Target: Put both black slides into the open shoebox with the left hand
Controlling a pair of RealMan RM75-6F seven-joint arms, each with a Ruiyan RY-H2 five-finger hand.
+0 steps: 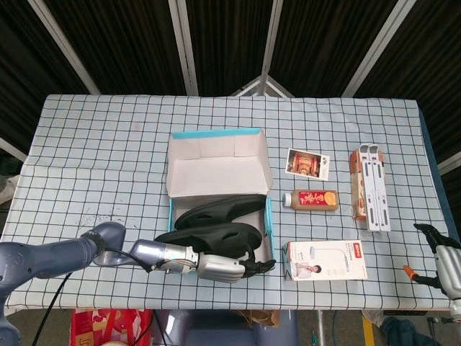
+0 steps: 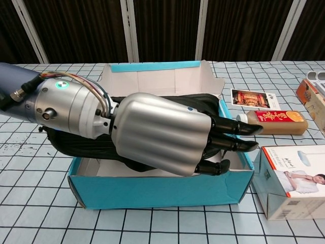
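The open teal shoebox (image 1: 216, 133) (image 2: 152, 190) stands mid-table. One black slide (image 1: 220, 209) (image 2: 200, 98) lies in its far half. The second black slide (image 1: 209, 236) (image 2: 76, 147) sits in the near half, its heel end poking out over the box's left wall. My left hand (image 1: 220, 267) (image 2: 162, 132) lies over this slide's near edge above the front wall and holds it, dark fingers stretched to the right; the grip underneath is hidden. My right hand (image 1: 443, 263) hangs at the table's right edge, fingers apart, holding nothing.
Right of the box lie a photo card (image 1: 307, 163) (image 2: 251, 97) and an orange-labelled bottle (image 1: 311, 199) (image 2: 271, 122). A white product box (image 1: 328, 259) (image 2: 292, 180) stands by the box's front right corner. An orange carton with a white stand (image 1: 369, 187) is farther right.
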